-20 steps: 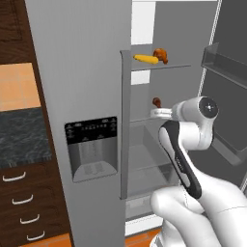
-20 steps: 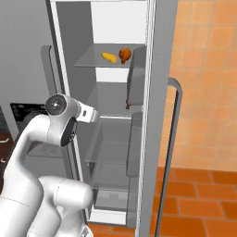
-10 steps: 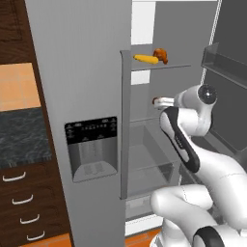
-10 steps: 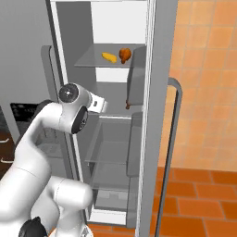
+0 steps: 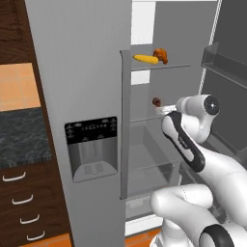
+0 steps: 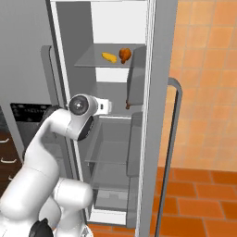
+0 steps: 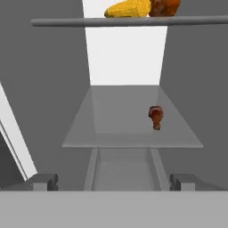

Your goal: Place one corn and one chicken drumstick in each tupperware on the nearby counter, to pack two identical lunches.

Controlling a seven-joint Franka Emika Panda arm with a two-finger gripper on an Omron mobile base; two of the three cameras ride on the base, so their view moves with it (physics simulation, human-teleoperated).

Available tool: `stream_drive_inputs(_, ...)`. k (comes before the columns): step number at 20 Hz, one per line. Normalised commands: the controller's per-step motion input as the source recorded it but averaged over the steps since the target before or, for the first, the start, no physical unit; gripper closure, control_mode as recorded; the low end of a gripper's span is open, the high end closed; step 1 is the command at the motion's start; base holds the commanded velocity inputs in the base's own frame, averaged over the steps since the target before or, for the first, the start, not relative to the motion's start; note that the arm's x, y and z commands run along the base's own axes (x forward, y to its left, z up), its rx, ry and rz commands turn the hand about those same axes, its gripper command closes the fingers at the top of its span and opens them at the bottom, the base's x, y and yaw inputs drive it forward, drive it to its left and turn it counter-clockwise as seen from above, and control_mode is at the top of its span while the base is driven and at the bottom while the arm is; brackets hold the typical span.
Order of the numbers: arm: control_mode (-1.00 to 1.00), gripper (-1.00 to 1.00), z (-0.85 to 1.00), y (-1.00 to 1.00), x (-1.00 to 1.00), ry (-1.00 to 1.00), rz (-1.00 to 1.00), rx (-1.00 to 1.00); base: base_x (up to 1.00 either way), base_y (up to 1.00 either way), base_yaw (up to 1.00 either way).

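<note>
Left base view: fridge (image 5: pixel 87 72) is open, arm reaching into the compartment. Top shelf (image 5: pixel 166 66) carries one yellow corn (image 5: pixel 146 59) lying on its side, with a chicken drumstick (image 5: pixel 160 55) close to its far end. A second drumstick (image 5: pixel 156 102) sits on the middle shelf (image 5: pixel 144 118), just beyond the hand. Gripper itself is mostly hidden behind the wrist here; jaw state not readable from this side.

Right base view: same layout. Corn (image 6: pixel 109 57) and drumstick (image 6: pixel 125 54) are side by side on the upper shelf (image 6: pixel 92 62), well above the hand. The lower drumstick (image 6: pixel 127 105) is roughly level with the wrist and ahead of it, deeper in the fridge.

Hand view: gripper (image 7: pixel 114 181) has its fingers spread wide with nothing between them. The lower drumstick (image 7: pixel 156 116) stands on the glass shelf (image 7: pixel 111 129), ahead and offset toward the right finger, not centred. Its long axis runs roughly along the view's vertical, meaty end up, thin bone end toward the camera. Corn (image 7: pixel 128 8) and the other drumstick (image 7: pixel 164 6) sit on the shelf overhead.

Judgement: nearest target is the lower drumstick. The move needs a sideways shift toward that right finger, then straight forward, so the jaws close across it rather than along its length.
</note>
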Motion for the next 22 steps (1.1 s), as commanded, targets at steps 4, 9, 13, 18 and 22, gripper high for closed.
stream_drive_inputs(4, -1.0, -1.0, 0.56, 0.02, 0.33, 0.16, -0.05, -0.07, 0.0, 0.0, 0.0)
stream_drive_inputs(9, -1.0, -1.0, 0.27, -0.03, 0.41, 0.22, -0.12, -0.12, 0.0, 0.0, 0.0)
stream_drive_inputs(13, -1.0, -1.0, -0.24, -0.2, 0.41, -0.02, 0.0, -0.08, 0.0, 0.0, 0.0)
stream_drive_inputs(18, -1.0, -1.0, -0.48, 0.0, 0.38, 0.05, 0.08, -0.08, 0.0, 0.0, 0.0)
stream_drive_inputs(22, -1.0, -1.0, -0.01, 0.0, 0.57, 0.05, -0.06, -0.01, 0.0, 0.0, 0.0)
